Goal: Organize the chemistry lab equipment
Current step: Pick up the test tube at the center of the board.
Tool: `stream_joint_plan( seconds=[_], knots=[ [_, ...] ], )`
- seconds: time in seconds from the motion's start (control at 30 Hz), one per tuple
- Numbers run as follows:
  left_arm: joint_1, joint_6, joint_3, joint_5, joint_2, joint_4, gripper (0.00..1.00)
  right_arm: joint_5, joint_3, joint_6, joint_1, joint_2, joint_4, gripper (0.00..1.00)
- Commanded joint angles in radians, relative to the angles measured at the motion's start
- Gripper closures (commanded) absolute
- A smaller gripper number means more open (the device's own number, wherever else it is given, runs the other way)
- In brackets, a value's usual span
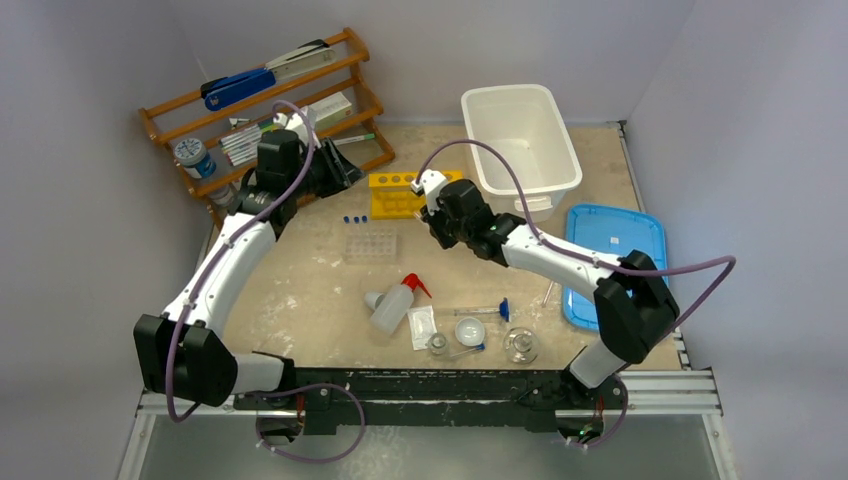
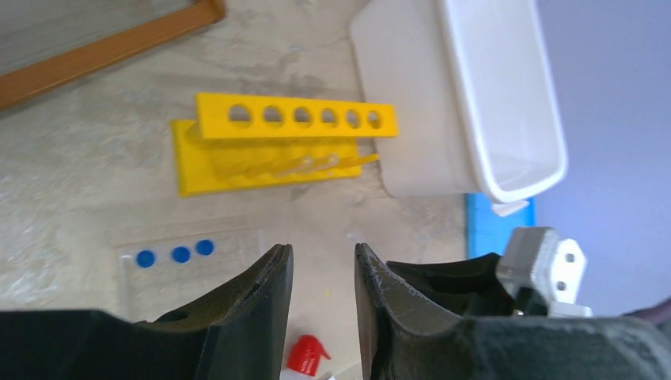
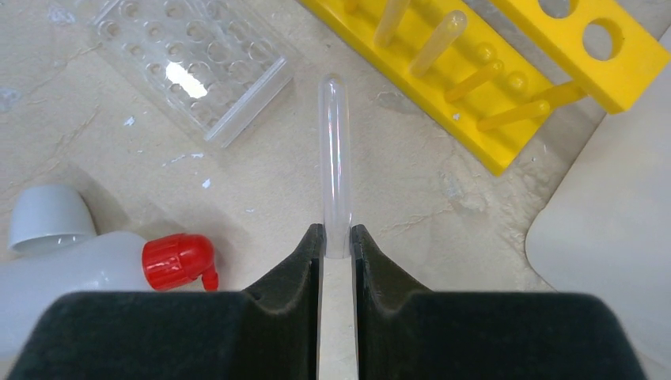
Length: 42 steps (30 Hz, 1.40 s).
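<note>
From above, the left gripper (image 1: 338, 170) hangs by the wooden shelf (image 1: 170, 110), well apart from the glassware. The right gripper (image 1: 432, 192) sits just beside the yellow rack (image 1: 395, 195), with the clear tray (image 1: 370, 243) near it. The bottle (image 1: 392, 305), a dish (image 1: 470, 330) and 2 flasks (image 1: 518, 345) lie on the surface (image 1: 300, 290) toward the arms' bases. The white bin (image 1: 520, 140) stands to the right of the rack.

The left wrist view shows the left gripper (image 2: 323, 273) released, with the surface and the bottle's red top visible below in the gap between its jaws. Beyond it are the 6-hole rack (image 2: 293, 150) and the tray (image 2: 190, 261), which carries 3 blue caps (image 2: 180, 254).

The right wrist view shows the right gripper (image 3: 336, 237) clenched on a clear tube (image 3: 335, 158). The tube is pinched at one end, and its rounded tip points out between the tray (image 3: 194, 67) and the rack (image 3: 490, 71). Whether this tube has a cap is hidden by the jaws.

The tube looks light, stiff, thin-walled and smooth, so it could slip or pivot in a pinch. A firm but gentle hold near the end, as here, leaves the rounded tip free to enter a rack hole. The flasks and dish are probably fragile and best gripped at a neck or rim.
</note>
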Motion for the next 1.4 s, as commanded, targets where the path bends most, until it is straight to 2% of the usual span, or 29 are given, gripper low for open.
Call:
stream_joint_plan(
  seconds=[0.0, 0.2, 0.37, 0.9, 1.17, 1.37],
  knots=[
    [0.006, -0.084, 0.042, 0.180, 0.008, 0.145, 0.66, 0.012, 0.082, 0.004, 0.009, -0.063, -0.057, 0.90],
    [0.006, -0.201, -0.024, 0.327, 0.011, 0.336, 0.66, -0.013, 0.148, 0.043, 0.011, -0.123, -0.058, 0.95],
    [-0.003, -0.216, -0.021, 0.392, 0.023, 0.381, 0.66, -0.028, 0.204, 0.059, 0.016, -0.127, -0.061, 0.96],
    [-0.019, -0.289, -0.027, 0.431, 0.033, 0.479, 0.63, -0.036, 0.350, 0.049, 0.030, -0.105, -0.095, 0.95],
    [-0.028, -0.328, -0.031, 0.443, 0.044, 0.537, 0.51, -0.037, 0.383, 0.047, 0.044, -0.096, -0.107, 0.95],
    [-0.049, -0.342, -0.029, 0.429, 0.058, 0.565, 0.54, -0.029, 0.384, 0.046, 0.057, -0.094, -0.112, 0.94]
  ],
)
